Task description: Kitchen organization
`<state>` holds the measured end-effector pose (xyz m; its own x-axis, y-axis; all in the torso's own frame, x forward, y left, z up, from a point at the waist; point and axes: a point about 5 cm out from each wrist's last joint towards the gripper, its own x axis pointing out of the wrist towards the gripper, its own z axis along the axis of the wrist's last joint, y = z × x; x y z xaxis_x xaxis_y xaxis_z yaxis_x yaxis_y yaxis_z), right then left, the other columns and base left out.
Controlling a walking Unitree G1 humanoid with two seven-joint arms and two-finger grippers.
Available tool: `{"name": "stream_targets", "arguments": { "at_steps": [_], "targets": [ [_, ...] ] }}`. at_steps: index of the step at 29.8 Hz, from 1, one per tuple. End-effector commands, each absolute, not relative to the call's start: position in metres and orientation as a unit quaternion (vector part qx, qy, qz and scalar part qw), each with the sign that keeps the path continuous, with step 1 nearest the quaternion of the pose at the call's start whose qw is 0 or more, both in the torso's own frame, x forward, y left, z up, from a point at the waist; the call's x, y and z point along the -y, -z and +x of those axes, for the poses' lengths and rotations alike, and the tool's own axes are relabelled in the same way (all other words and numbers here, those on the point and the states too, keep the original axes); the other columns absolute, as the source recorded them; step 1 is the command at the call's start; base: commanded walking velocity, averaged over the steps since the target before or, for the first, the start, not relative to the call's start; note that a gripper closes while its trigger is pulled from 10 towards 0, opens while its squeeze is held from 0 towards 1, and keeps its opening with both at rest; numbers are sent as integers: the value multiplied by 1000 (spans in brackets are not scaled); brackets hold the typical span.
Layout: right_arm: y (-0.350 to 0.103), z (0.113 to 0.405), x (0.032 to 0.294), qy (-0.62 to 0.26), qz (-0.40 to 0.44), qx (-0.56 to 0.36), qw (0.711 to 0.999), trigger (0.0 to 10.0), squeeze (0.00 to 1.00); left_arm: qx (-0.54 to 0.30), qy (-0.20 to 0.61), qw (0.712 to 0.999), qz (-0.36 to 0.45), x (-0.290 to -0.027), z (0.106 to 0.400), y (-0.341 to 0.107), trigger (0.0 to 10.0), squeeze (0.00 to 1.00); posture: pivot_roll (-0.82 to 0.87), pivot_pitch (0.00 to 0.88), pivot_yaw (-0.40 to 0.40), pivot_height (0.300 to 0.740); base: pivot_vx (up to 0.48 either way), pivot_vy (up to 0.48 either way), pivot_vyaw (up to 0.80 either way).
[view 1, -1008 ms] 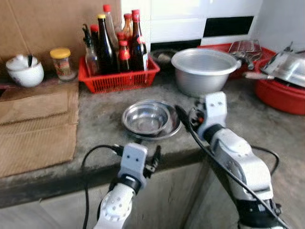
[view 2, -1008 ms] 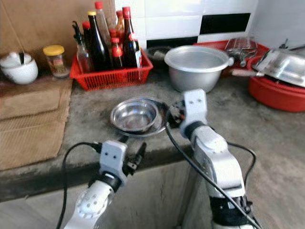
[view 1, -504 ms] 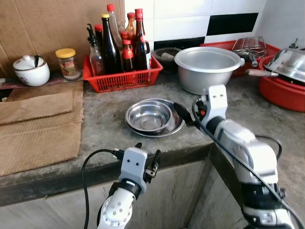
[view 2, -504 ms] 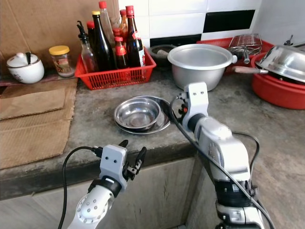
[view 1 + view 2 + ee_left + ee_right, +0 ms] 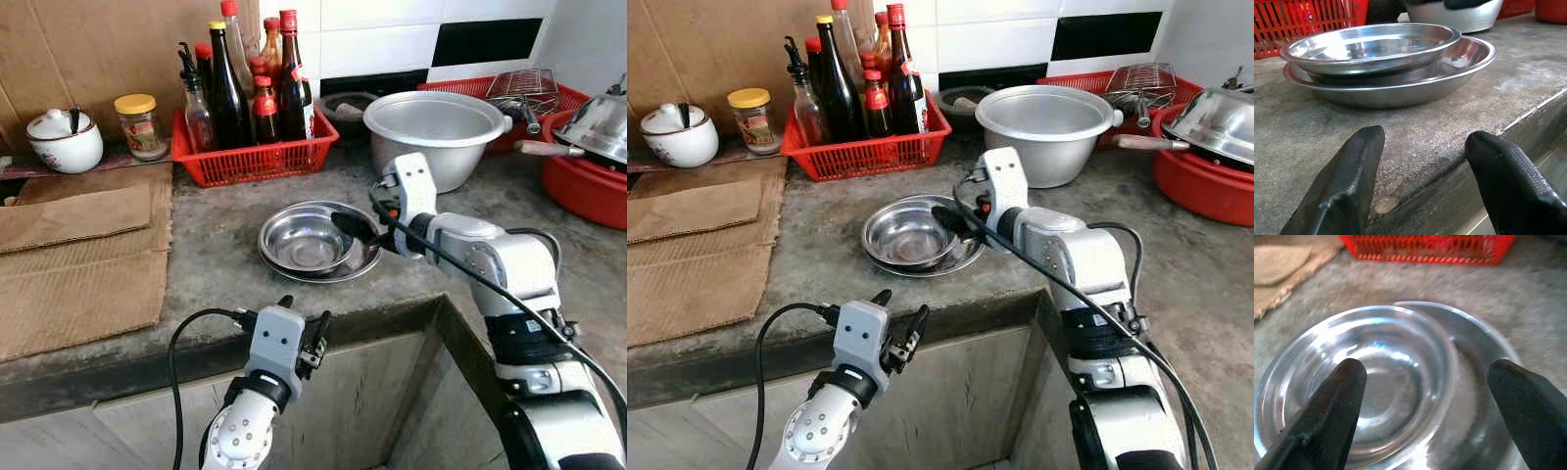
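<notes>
Right gripper poised over stacked steel bowls, fingers spread, nothing held.

Left gripper (image 5: 302, 331) is held at the counter edge (image 5: 323, 333), fingers released. The small bowl (image 5: 906, 235) sits nested in the wider dish (image 5: 955, 257) mid-counter; right gripper (image 5: 955, 220) hovers at its rim. A glancing grasp could slide both off the edge. Bottle (image 5: 294, 93) labels are unreadable.

My right gripper (image 5: 1425, 406) reaches forward and left, arm bent, fingers spread wide. My left gripper (image 5: 1420, 181) is held low, raised forward, fingers apart.
</notes>
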<state>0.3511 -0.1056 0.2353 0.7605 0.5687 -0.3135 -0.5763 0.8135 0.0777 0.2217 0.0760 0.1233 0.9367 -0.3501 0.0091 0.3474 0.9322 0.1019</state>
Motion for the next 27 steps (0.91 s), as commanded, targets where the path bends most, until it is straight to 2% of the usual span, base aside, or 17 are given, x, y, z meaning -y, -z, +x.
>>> {"name": "stream_targets", "arguments": {
  "at_steps": [1,15,19,24,25,27],
  "targets": [
    [-233,352,103,-313,-22,-186,931,10000,0,-2,180,982,54,-76,220,-117,10000,0,129,5,-45,740,0,0,0],
    [-233,366,94,-295,-16,-230,927,10000,0,4,176,983,52,-76,221,-119,10000,0,129,21,-53,740,0,0,0],
    [-228,369,86,-303,-6,-279,911,10000,0,4,173,984,52,-76,221,-119,10000,0,123,28,-55,740,0,0,0],
    [-222,371,85,-300,1,-297,907,10000,0,4,170,984,52,-76,221,-119,10000,0,124,30,-56,740,0,0,0],
    [-219,372,85,-296,0,-303,906,6353,0,4,169,984,52,-76,221,-119,10000,0,124,30,-56,740,0,0,0],
    [-217,373,85,-289,4,-311,905,6353,0,5,168,984,52,-77,221,-120,10000,0,124,31,-56,740,0,0,0]
  ]
}}
